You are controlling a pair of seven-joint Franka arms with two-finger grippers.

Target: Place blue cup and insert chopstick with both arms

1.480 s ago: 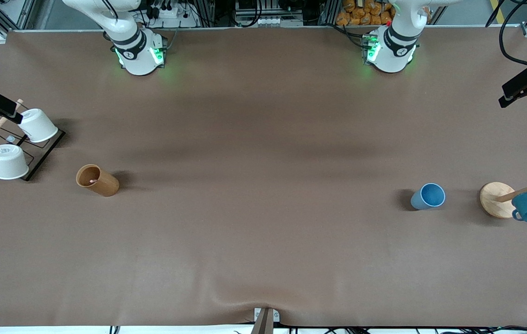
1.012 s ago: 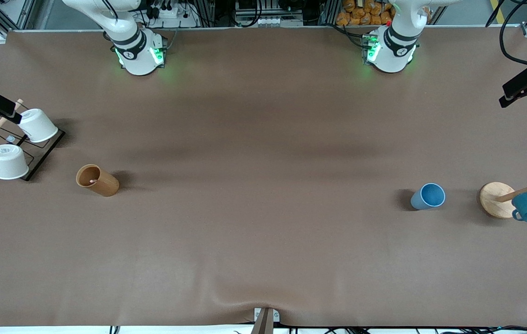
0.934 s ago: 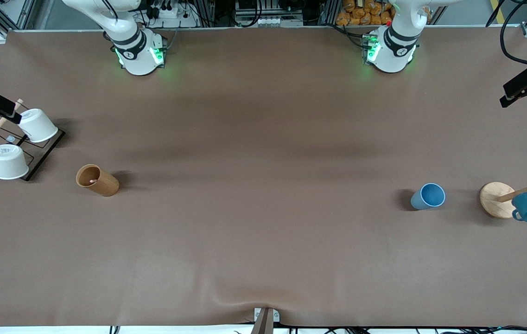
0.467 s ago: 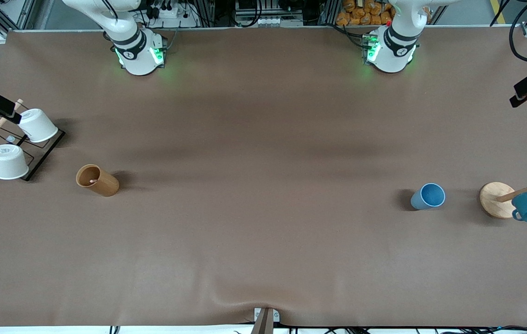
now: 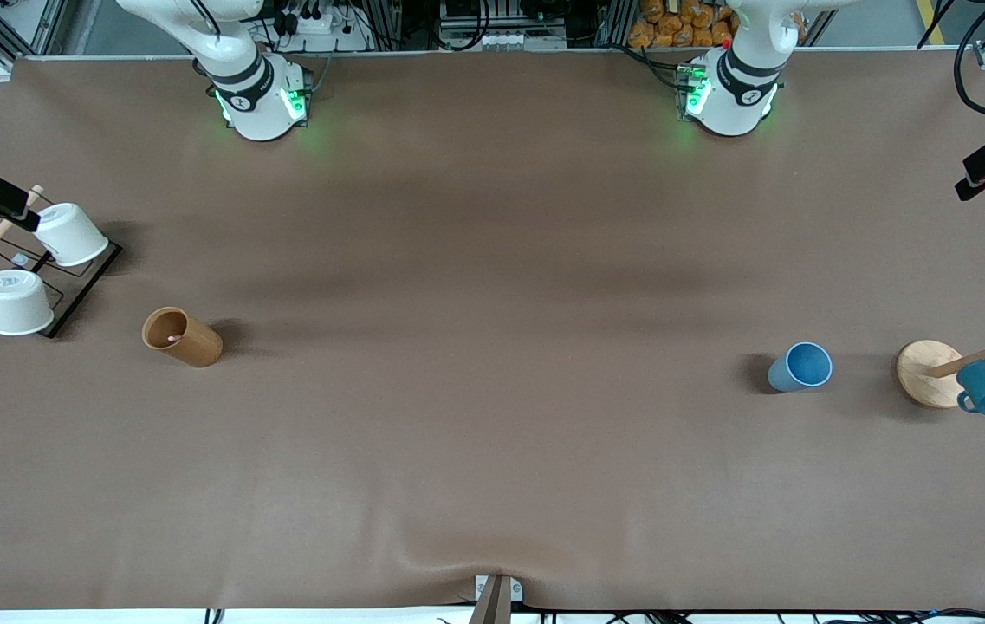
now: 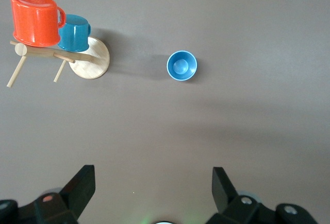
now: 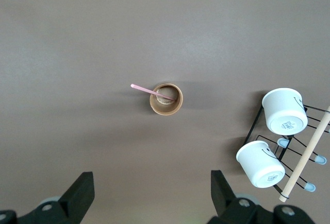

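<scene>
The left gripper (image 6: pixel 149 193), jaws apart, hangs high over the small light-blue handleless cup (image 6: pixel 182 65), standing upright near the wooden mug tree (image 6: pixel 88 57), ready to descend. The right gripper (image 7: pixel 149 195), also spread, hovers above the brown wooden cylinder cup (image 7: pixel 166 99) holding the thin pink chopstick (image 7: pixel 147 91).

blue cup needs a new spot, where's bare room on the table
The wide stretch between the blue cup and the brown wooden cup lies bare. Crowded: the mug tree beside the blue cup, and the rack of white cups near the wooden cup.
</scene>
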